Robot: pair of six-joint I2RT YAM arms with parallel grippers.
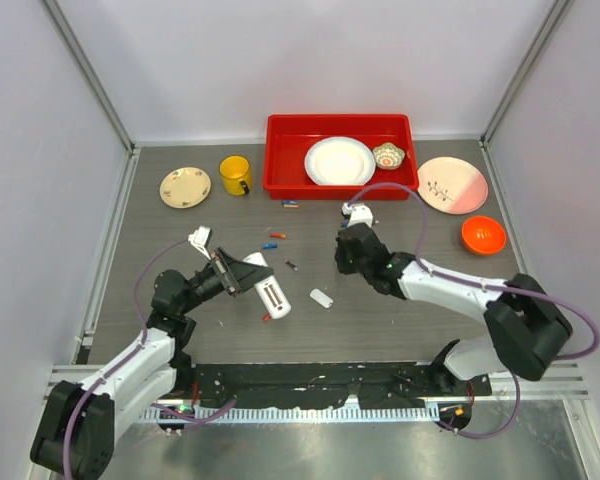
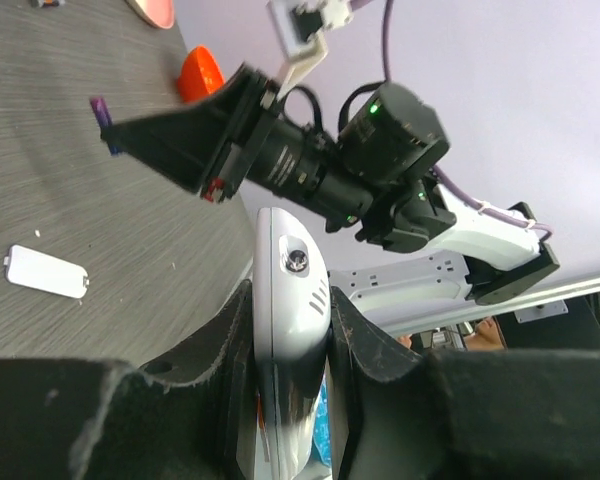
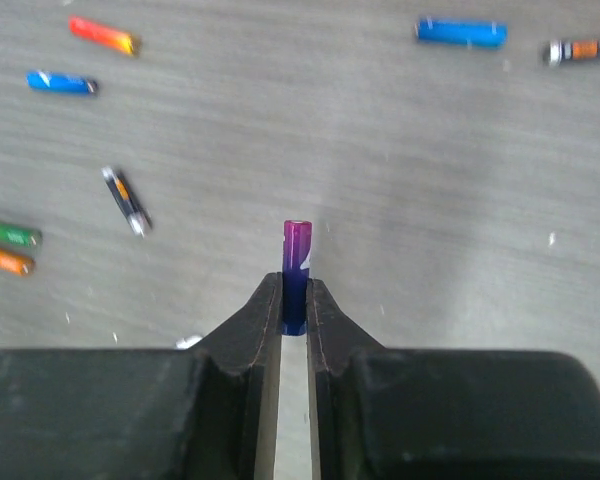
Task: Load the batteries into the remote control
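Grey wood-grain tabletop (image 1: 380, 325) fills the cell, closed in by pale lilac walls (image 1: 300, 60) with metal posts at the corners. At the far edge stands a red rectangular plastic tray (image 1: 288, 150) holding a round white plate (image 1: 338, 160) and a small patterned bowl (image 1: 388, 155). A yellow mug (image 1: 235, 175) and a cream round plate (image 1: 185, 186) sit to the tray's left, and a pink round plate (image 1: 452, 184) and an orange bowl (image 1: 483, 234) to its right.

The left gripper (image 2: 290, 300) is clamped on a white oblong plastic remote control (image 2: 288, 280), raised off the surface and gripped by its front and back faces. A small white flat back cover (image 1: 322, 298) lies on the table just beyond the remote's free end, between the two grippers.

The right gripper (image 3: 295, 300) pinches the lower end of a purple-and-blue cylindrical battery (image 3: 296, 262), which sticks out past the fingertips above bare tabletop. Loose batteries lie scattered ahead of those fingers. Forward and left are an orange-red one (image 3: 103, 35), a blue one (image 3: 62, 83), a black one (image 3: 127, 200), a green one (image 3: 10, 235) and an orange one (image 3: 5, 260). Forward and right are another blue one (image 3: 460, 32) and a black-and-orange one (image 3: 580, 48).
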